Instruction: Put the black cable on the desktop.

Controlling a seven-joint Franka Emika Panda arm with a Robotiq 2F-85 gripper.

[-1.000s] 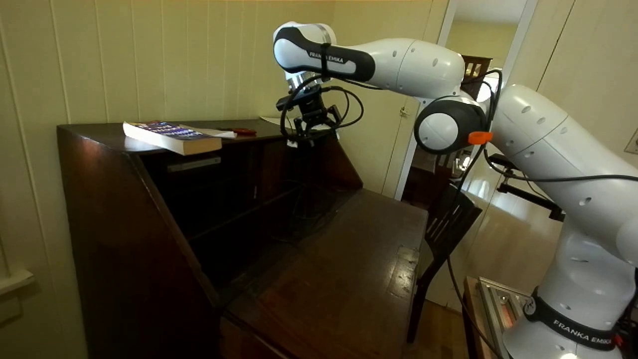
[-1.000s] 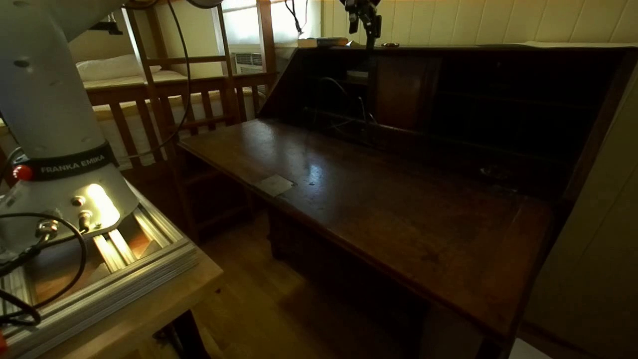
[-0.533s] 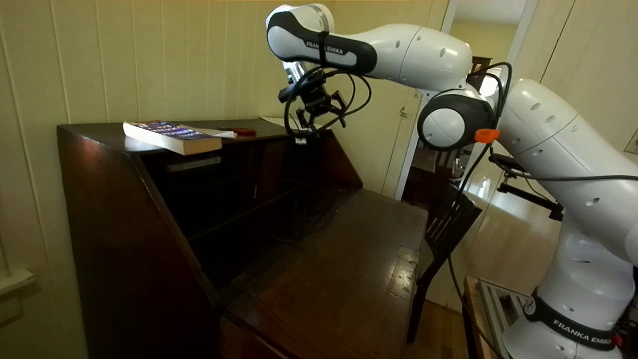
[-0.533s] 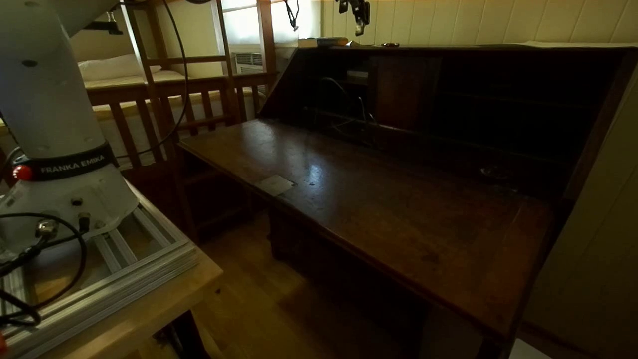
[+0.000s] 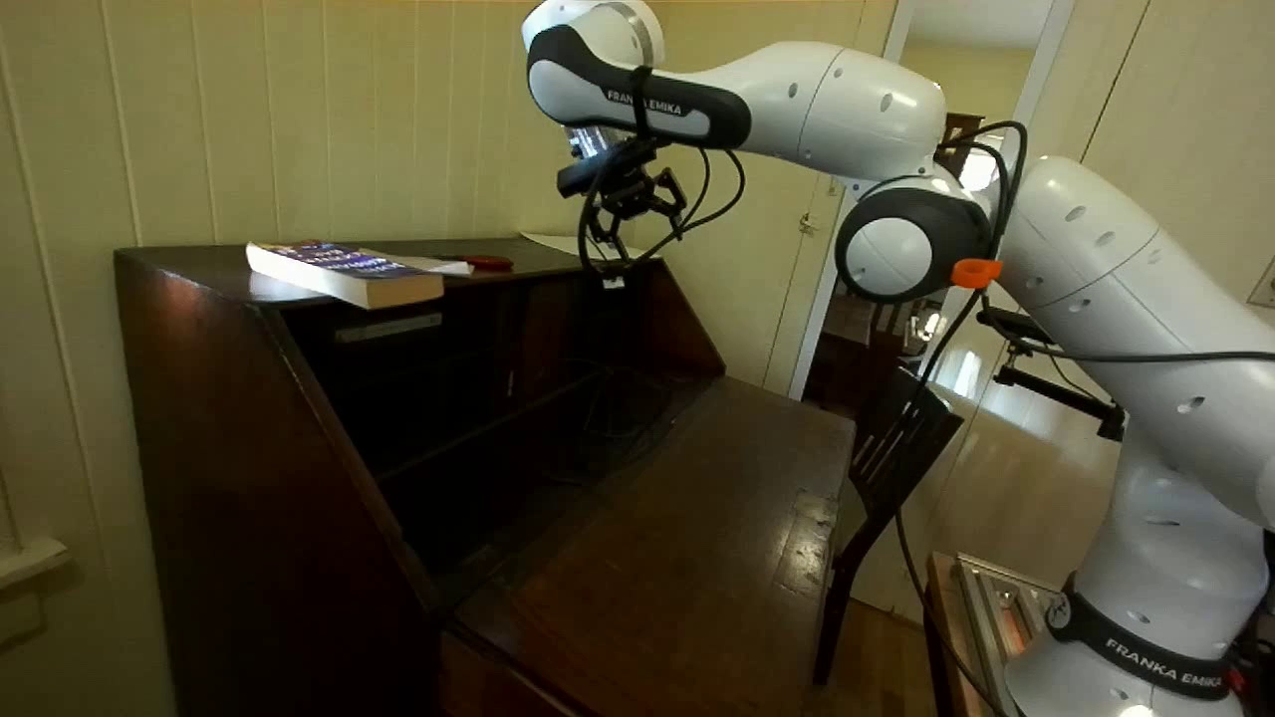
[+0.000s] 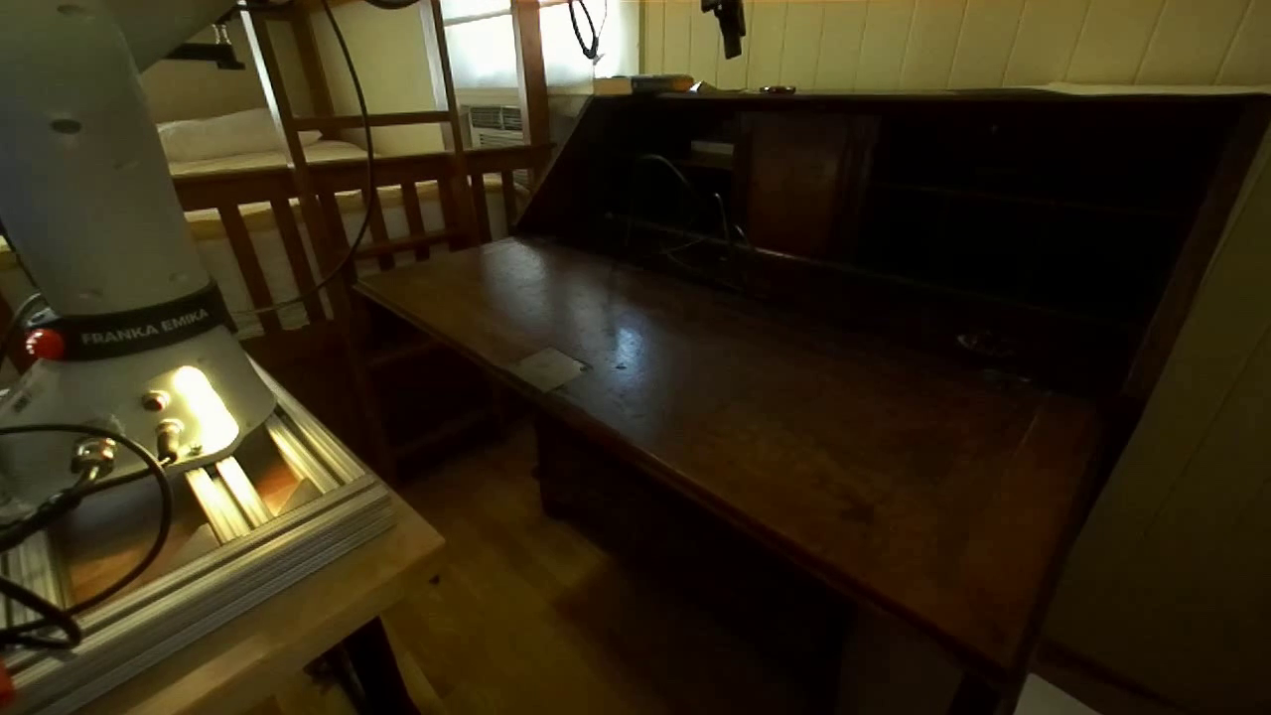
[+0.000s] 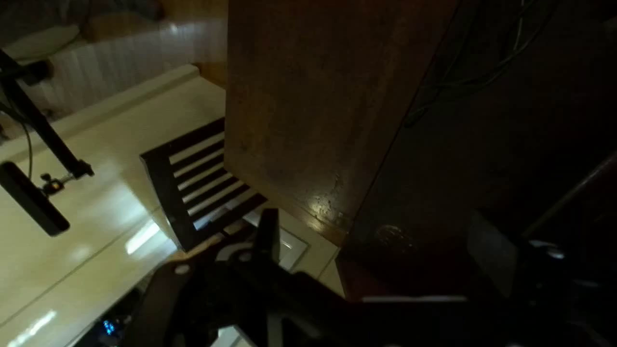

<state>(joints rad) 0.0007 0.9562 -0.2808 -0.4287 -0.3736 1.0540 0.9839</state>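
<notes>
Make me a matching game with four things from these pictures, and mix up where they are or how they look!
Things:
1. Book
2. Black cable
3. Chair
4. Pincer

Places and states:
A. Dark and slatted, next to the desk
B. Open, up in the air
C. Lying on the desk's top ledge
D. Loosely tangled, toward the desk's dark back

Right pairs: 1-C, 2-D, 3-A, 4-B
</notes>
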